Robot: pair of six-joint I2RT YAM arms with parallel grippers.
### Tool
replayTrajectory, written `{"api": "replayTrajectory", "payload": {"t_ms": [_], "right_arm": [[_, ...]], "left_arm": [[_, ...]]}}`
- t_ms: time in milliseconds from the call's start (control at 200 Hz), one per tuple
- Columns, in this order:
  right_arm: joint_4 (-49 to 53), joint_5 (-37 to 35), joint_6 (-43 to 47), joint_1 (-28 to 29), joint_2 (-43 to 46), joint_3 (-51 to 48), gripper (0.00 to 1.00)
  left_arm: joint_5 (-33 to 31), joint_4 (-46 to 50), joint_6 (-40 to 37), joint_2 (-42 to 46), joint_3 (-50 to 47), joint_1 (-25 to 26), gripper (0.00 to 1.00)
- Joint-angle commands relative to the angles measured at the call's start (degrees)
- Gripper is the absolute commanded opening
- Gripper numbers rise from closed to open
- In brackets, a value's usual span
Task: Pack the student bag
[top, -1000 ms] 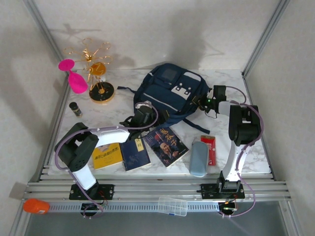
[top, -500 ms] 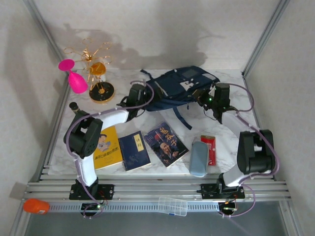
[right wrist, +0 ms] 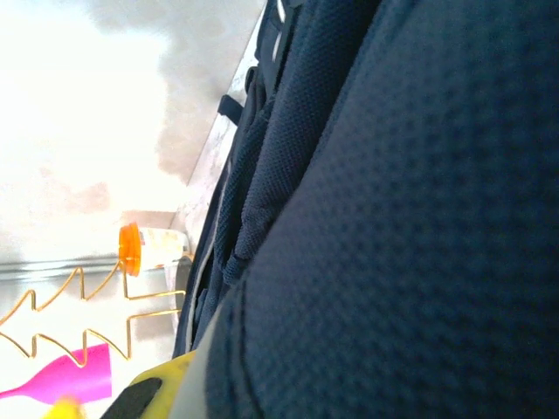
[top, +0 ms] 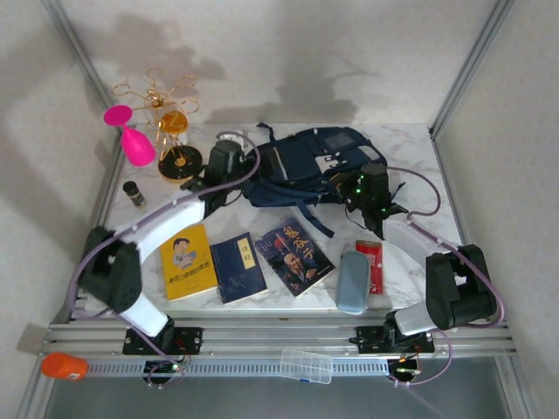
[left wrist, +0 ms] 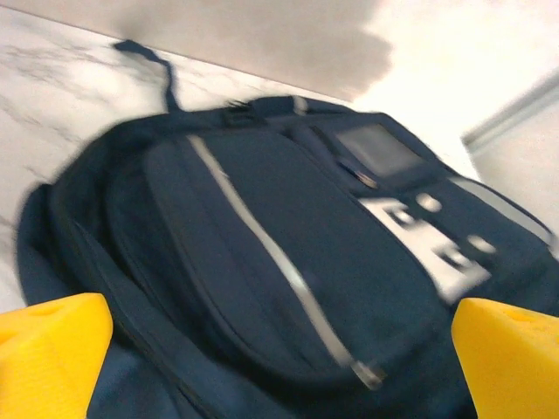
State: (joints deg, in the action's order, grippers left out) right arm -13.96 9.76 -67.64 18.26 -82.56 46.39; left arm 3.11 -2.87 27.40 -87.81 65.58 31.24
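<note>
Student bag (top: pixel 306 161) upper centre of frame on desk (top: pixel 406 140). Left pincer (left wrist: pixel 278 353) released wide, facing bag front. Right pincer (top: pixel 365 194) clenched, apparently on bag's right-edge fabric. Packing seemingly not begun: three books (top: pixel 239 268), grey case (top: pixel 352 281), red packet (top: pixel 370 266) lie outside, lower centre.

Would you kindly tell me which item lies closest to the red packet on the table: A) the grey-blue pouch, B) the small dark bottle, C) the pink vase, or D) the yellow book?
A: in the top view the grey-blue pouch lies right beside the red packet, on its left side.
</note>
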Motion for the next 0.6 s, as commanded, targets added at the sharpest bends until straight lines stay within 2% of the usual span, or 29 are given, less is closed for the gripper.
{"api": "replayTrajectory", "payload": {"t_ms": [0,130,250,315,431,591], "right_arm": [[-4.9,-1.2,-3.1,1.2,1.7,0.9,0.00],[-3.8,-1.5,-4.0,1.8,2.3,1.2,0.01],[-3.1,-1.6,-3.7,2.0,2.4,2.0,0.01],[-3.2,-1.3,-3.9,2.2,2.2,2.2,0.01],[-3.0,-1.2,-3.9,2.5,2.4,2.4,0.01],[-2.9,-1.2,-3.7,2.6,2.0,2.8,0.01]], "left_arm": [[-3.8,-0.4,2.2,6.3,-8.2,8.8,0.99],[-7.3,-11.1,3.8,7.0,-15.9,17.0,0.88],[-8.9,-19.4,2.3,0.9,-17.1,21.7,0.78],[-8.8,-23.4,1.4,-3.9,-16.4,22.9,0.73],[-13.3,-22.8,-0.4,-12.0,-11.1,23.6,0.67],[-17.4,-29.1,-3.9,-18.2,-8.3,23.6,0.66]]}}
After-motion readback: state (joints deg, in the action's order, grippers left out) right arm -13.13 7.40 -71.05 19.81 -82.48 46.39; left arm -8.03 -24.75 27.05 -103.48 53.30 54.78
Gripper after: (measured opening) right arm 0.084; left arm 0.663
